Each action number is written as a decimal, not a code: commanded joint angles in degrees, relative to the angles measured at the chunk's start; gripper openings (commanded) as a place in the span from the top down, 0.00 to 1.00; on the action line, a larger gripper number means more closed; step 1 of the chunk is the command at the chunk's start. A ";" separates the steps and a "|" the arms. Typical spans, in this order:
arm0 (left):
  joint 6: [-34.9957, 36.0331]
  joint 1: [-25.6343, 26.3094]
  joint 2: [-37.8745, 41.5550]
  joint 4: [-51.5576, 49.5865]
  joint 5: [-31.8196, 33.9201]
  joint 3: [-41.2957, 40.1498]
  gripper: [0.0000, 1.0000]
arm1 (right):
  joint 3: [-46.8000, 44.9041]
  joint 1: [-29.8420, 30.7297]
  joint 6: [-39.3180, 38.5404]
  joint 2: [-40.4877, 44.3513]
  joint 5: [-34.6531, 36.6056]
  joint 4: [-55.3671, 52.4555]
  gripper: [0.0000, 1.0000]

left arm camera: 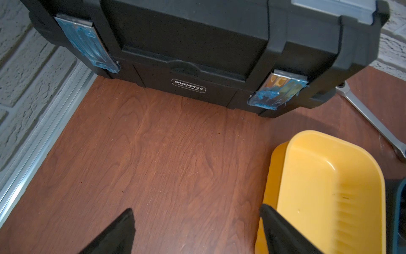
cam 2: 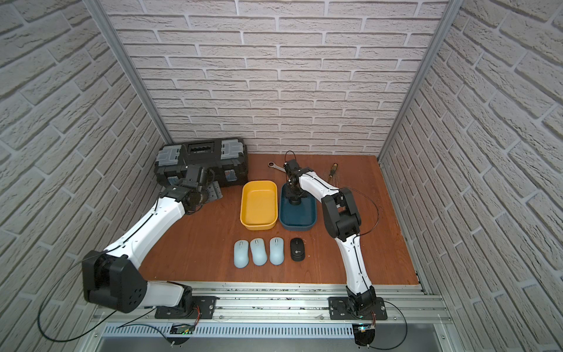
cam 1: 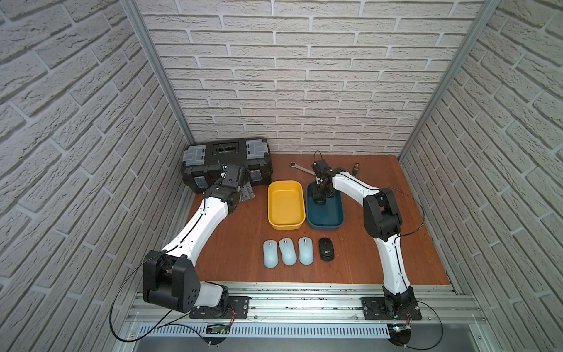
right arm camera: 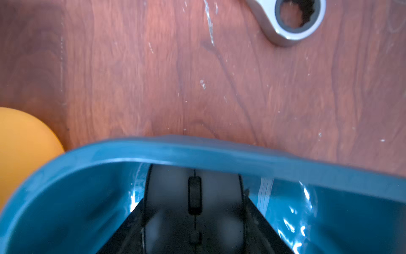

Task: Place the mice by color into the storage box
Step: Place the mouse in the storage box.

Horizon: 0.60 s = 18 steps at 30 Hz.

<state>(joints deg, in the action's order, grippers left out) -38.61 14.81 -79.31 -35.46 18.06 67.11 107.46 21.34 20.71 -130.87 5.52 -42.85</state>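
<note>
Three pale blue mice (cam 1: 270,254) (cam 1: 287,251) (cam 1: 305,250) lie in a row near the table's front, with one black mouse (cam 1: 326,249) to their right. Behind them stand a yellow storage box (cam 1: 286,204), nothing in it, and a dark blue one (cam 1: 327,216). My right gripper (cam 1: 320,199) reaches down into the blue box's far end, shut on a second black mouse (right arm camera: 194,198) whose wheel points at the box's far wall (right arm camera: 219,151). My left gripper (left arm camera: 196,208) hangs open over bare table between the toolbox and the yellow box (left arm camera: 329,187).
A black toolbox (cam 1: 227,161) stands shut in the back left corner. A steel wrench (cam 1: 300,167) and a screwdriver (cam 1: 355,169) lie behind the blue box. Brick-pattern walls enclose three sides.
</note>
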 commanded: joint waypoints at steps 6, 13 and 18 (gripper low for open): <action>0.43 0.47 2.14 0.49 -1.19 0.96 0.07 | -0.25 -0.15 -1.77 8.18 0.50 0.47 0.32; 0.21 0.48 3.80 -0.74 -1.62 1.18 0.05 | -0.99 0.04 -1.47 12.36 1.14 -1.18 0.32; 0.65 0.44 4.72 -0.66 -1.46 1.26 0.04 | -4.87 1.52 -1.92 20.61 4.65 -0.93 0.32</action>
<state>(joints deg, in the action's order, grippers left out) -38.57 15.07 -75.90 -36.23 16.75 67.13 104.64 21.93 19.49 -116.73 7.20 -43.09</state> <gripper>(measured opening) 0.961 0.676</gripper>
